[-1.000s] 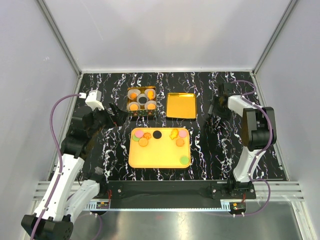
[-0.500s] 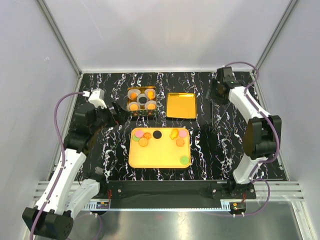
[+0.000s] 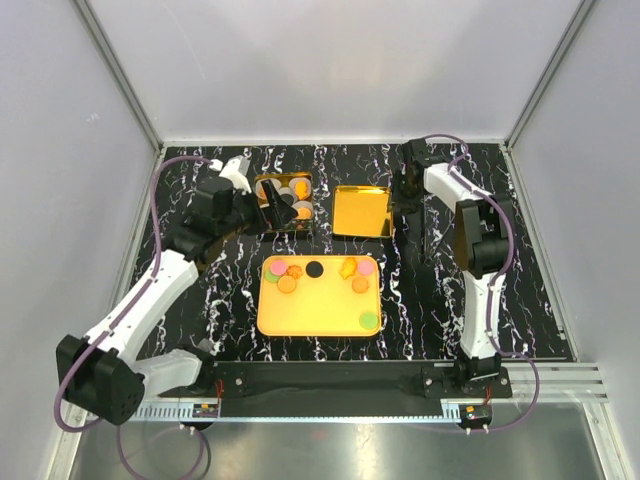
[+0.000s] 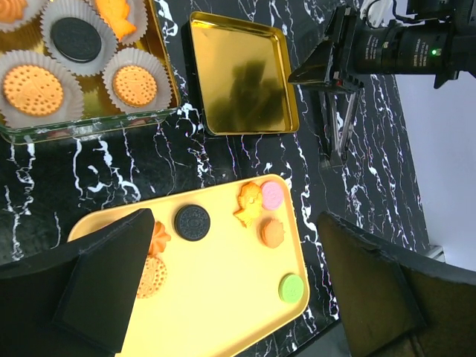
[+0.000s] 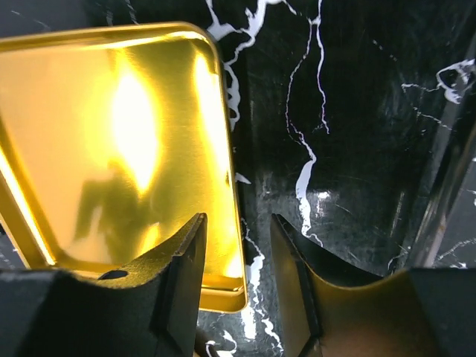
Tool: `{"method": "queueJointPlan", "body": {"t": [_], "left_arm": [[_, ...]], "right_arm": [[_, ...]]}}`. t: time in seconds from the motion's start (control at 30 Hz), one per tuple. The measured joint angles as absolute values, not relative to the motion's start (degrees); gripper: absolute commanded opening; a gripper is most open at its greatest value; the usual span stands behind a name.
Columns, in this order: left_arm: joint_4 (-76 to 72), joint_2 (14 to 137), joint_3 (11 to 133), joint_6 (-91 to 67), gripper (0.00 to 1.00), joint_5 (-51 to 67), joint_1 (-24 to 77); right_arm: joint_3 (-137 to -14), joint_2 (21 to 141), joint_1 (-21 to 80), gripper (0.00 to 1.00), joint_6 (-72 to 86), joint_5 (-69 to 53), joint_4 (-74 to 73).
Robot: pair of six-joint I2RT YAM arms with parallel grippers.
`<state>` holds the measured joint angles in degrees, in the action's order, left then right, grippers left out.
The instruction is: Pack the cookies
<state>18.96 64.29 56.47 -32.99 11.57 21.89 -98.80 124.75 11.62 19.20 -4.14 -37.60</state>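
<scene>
top external, cookies [image 3: 314, 268] on tray [image 3: 315, 312] and in tin [image 3: 259, 197], left tool [image 3: 283, 213], right tool [image 5: 238, 222] closing

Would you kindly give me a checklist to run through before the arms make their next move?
1. Right gripper straddles the rim of the shiny gold square metal tray: ok.
2. That rim clamped: not ok, jaws apart.
3. Gold tray empty: ok.
4. Left gripper open, holding nothing: ok.
5. Round and star-shaped cookies all off the yellow rectangular plastic tray: not ok, several lie there.
6. A free one among the white paper cups in the gold box: cannot tell.
</scene>
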Motion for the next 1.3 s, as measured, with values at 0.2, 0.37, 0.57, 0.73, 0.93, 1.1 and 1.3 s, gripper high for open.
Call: {"method": "queueJointPlan", "body": {"t": [0.2, 0.37, 0.57, 0.73, 0.93, 1.1, 1.3], "left_arm": [[16.3, 70.4, 57.6, -34.9, 0.99, 11.6, 23.1], [14.4, 74.5, 58.8, -35.6, 0.99, 11.6, 23.8], [13.1, 78.3, 60.4, -35.6, 0.99, 11.6, 23.9], [12.3, 80.9, 61.5, -35.8, 0.99, 11.9, 23.9], [12.9, 86.3, 67.1, -35.8, 0.99, 12.2, 23.6], [14.0, 91.5, 73.8, -35.5, 0.99, 14.5, 21.1], [14.5, 95.8, 78.2, -34.4, 0.99, 18.1, 17.7]], "right_arm": [[-100.6, 126.5, 11.6, 0.4, 19.0, -4.2, -38.0], [-101.2, 127.8, 11.6, 0.33, 19.0, -4.2, -37.5], [-102.0, 129.4, 11.6, 0.23, 18.8, -4.3, -37.1], [-102.0, 129.5, 11.6, 0.01, 18.3, -5.7, -37.1], [-102.0, 129.5, 11.6, 0.0, 18.4, -6.9, -37.4], [-102.0, 128.1, 11.2, 0.0, 18.9, -8.4, -38.2], [-101.5, 120.6, 10.9, 0.0, 20.2, -10.9, -38.3]]}}
